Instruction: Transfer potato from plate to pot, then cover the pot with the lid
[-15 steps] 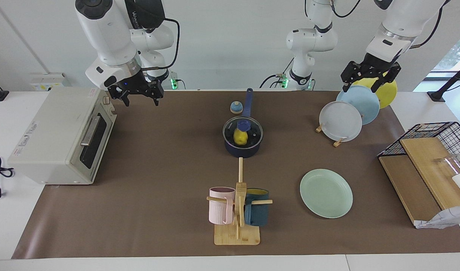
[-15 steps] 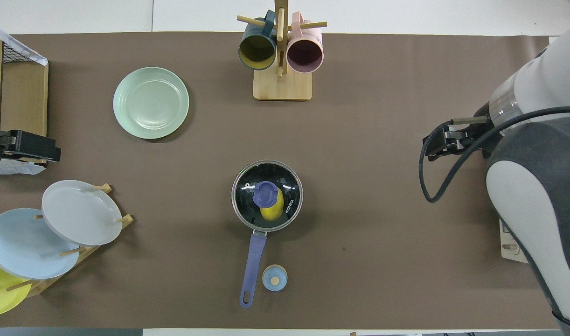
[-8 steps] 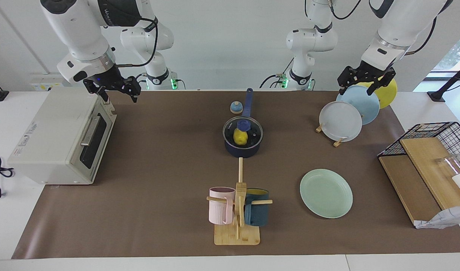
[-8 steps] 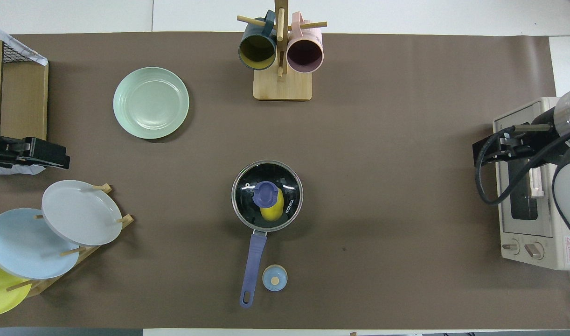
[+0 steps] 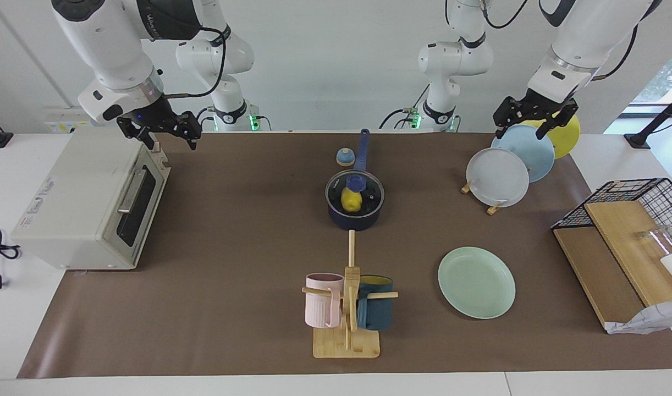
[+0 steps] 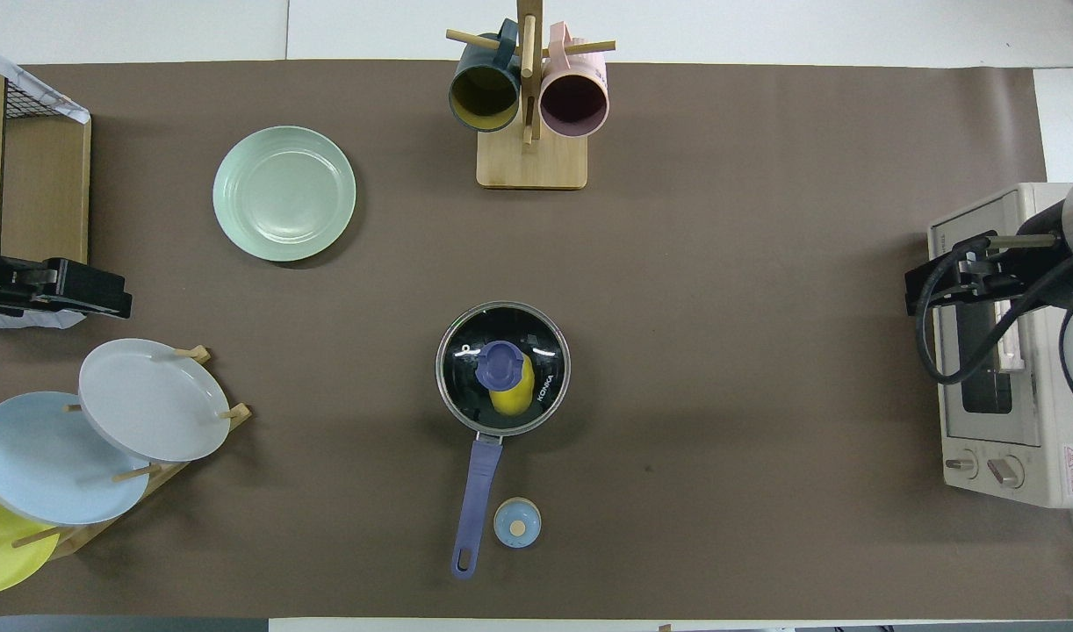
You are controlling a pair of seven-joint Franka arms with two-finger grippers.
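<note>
The dark blue pot (image 5: 355,221) stands mid-table with its handle (image 6: 477,491) pointing toward the robots. The clear glass lid (image 5: 370,192) with a blue knob sits on the pot, as the overhead view (image 6: 463,362) also shows. The yellow potato (image 5: 350,202) lies inside the pot under the lid (image 6: 514,399). The mint-green plate (image 5: 476,282) lies bare, farther from the robots, toward the left arm's end (image 6: 284,193). My right gripper (image 5: 171,136) is open and empty, raised over the toaster oven's corner. My left gripper (image 5: 522,127) is open and empty, raised over the plate rack.
A toaster oven (image 5: 88,198) stands at the right arm's end. A wooden rack with grey-white, light blue and yellow plates (image 5: 498,176) and a wire basket with boards (image 5: 627,220) are at the left arm's end. A mug rack (image 5: 347,308) and a small bell (image 5: 344,157) flank the pot.
My right gripper has moved from over the mat toward the toaster oven and the table's end. My left gripper has shifted slightly over the plate rack. Pot, lid and potato have not moved.
</note>
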